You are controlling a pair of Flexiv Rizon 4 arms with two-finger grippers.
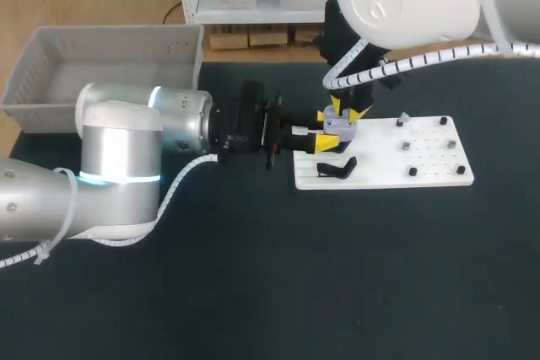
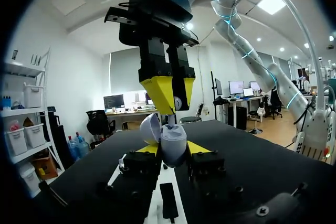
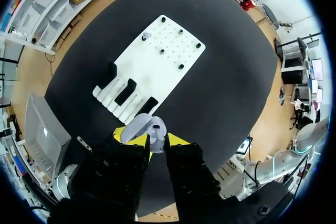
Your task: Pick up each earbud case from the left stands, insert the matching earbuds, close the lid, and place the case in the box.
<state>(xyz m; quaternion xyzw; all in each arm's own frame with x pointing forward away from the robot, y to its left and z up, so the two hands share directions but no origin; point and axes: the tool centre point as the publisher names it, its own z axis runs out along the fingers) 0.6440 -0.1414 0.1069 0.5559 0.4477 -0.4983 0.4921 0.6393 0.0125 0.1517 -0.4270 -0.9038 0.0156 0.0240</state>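
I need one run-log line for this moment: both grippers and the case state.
left gripper: shut on earbud case | lid: open | right gripper: close above case | case over white board

At three o'clock from the middle of the table [image 1: 253,292], a board [image 1: 439,176]. At ten o'clock from the board and well apart, a bin [image 1: 34,65] by the table's far corner. On the board's nine o'clock end, a stand [image 1: 336,168]; across its three o'clock half, pegs [image 1: 413,171]. Over the nine o'clock end, a case [image 1: 337,126] between the left gripper's [image 1: 327,129] fingers, touched from both sides; just above the case, the right gripper [image 1: 348,110].
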